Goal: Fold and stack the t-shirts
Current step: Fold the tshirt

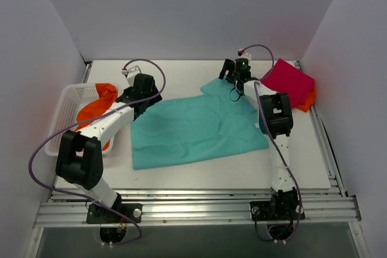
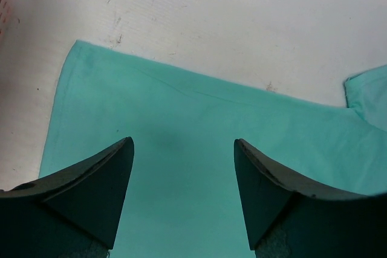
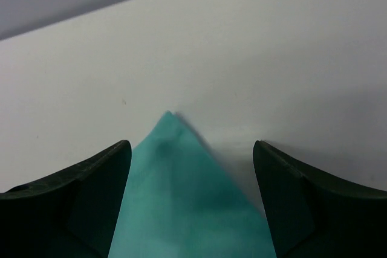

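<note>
Left fingers, right fingers spread over teal shirt; only top view shows pink shirt, whole basket.

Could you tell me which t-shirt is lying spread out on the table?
The teal t-shirt, spread across the middle. The magenta t-shirt sits folded at the far right on an orange one, and another orange t-shirt is bunched in the basket.
</note>
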`<state>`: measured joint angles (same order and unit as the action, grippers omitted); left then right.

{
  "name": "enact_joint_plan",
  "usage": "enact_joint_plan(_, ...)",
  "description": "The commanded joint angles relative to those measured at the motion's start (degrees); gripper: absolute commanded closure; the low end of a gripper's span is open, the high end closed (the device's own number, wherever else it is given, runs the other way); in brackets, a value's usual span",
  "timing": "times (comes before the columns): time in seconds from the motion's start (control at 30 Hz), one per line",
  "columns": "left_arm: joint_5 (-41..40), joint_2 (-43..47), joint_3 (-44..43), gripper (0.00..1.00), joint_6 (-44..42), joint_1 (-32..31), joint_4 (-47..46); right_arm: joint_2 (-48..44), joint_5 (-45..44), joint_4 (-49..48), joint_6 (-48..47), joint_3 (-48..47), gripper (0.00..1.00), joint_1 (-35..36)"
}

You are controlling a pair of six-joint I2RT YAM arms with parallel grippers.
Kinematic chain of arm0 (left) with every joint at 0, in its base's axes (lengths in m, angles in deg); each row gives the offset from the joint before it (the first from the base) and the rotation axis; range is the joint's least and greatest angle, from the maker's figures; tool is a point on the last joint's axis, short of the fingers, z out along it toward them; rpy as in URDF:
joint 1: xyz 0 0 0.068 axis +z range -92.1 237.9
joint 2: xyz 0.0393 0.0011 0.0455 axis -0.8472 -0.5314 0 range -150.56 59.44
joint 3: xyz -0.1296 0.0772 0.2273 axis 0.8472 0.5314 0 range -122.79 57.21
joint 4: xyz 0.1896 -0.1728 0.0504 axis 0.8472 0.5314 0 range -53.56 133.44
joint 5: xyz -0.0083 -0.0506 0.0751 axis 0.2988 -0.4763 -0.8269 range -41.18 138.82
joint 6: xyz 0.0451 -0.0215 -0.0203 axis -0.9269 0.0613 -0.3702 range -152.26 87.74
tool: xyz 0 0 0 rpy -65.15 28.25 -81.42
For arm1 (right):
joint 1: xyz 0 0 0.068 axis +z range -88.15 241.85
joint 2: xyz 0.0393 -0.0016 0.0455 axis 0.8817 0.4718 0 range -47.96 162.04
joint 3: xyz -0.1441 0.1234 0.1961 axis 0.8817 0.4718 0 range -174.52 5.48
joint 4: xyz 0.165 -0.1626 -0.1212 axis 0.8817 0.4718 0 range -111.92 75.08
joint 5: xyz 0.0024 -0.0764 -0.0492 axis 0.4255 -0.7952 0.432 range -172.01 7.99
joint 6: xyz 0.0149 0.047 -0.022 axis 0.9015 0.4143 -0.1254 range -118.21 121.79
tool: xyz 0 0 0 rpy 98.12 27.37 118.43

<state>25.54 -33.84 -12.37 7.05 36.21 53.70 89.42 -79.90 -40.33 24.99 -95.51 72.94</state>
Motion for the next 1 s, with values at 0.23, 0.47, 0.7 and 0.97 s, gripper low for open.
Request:
enact_joint_plan(0.23, 1.8, -1.6, 3.8, 0.25, -1.3, 0.8, -7.5, 9.0, 5.2, -0.7, -1.5, -13.4, 0.23, -1.8)
enact_joint_plan(0.47, 3.4, -1.5, 3.8, 0.25, -0.5, 1.2, -7.3, 7.7, 7.0, -2.4, -0.4, -9.9, 0.24, -0.8)
enact_joint_plan(0.7, 4.7, -1.6, 5.4, 0.26, 0.5, 1.3, -7.9, 8.0, 8.5, -2.8, -0.3, -8.0, 0.29, 0.9)
enact_joint_plan(0.97, 5.3, -0.9, 6.7, 0.26, 0.9, 2.2, -8.1, 7.4, 7.9, -2.6, -0.4, -5.8, 0.47, 1.4)
